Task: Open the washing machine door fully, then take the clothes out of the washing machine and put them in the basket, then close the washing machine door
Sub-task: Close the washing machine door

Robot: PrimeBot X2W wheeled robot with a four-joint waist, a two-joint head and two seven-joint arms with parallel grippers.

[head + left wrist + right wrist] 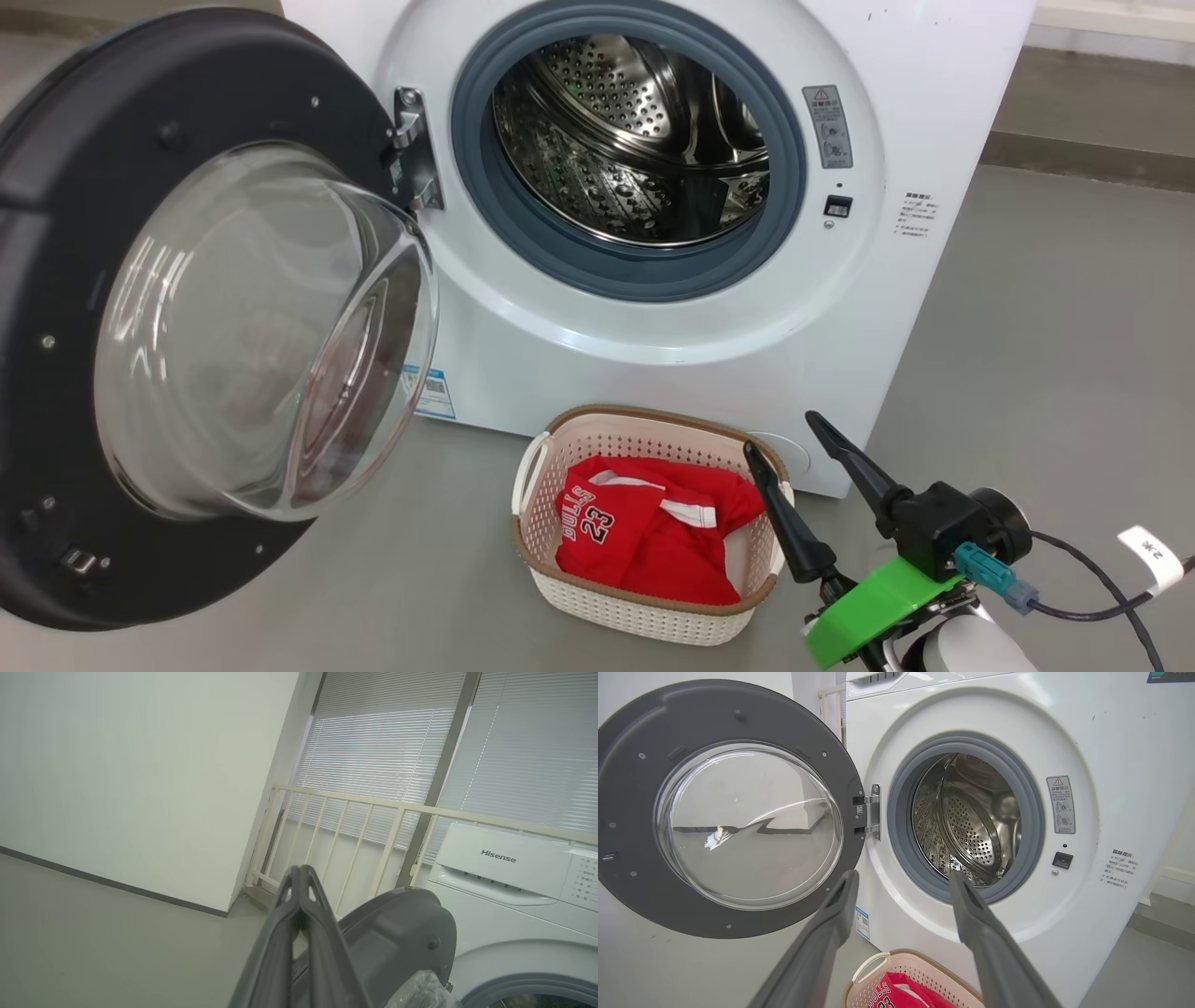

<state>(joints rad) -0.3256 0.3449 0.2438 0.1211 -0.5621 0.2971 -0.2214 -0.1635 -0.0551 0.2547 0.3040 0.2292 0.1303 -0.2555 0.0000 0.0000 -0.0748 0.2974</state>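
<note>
Hovering with fingers spread and empty, the right gripper (781, 434) sits just beside the small cream perforated plastic basket (644, 618), where the bright red jersey clothes (653, 541) lie heaped. Ahead of it, the steel drum (635, 140) of the big white front-loading washing machine (653, 355) is bare. The left gripper (301, 873), fingers pressed together on nothing, points up beside the wide-open round black-rimmed glass door (397, 933), seemingly poised to push it shut.

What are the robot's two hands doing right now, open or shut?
Left gripper: shut, with nothing between its fingers.
Right gripper: open, holding nothing.
</note>
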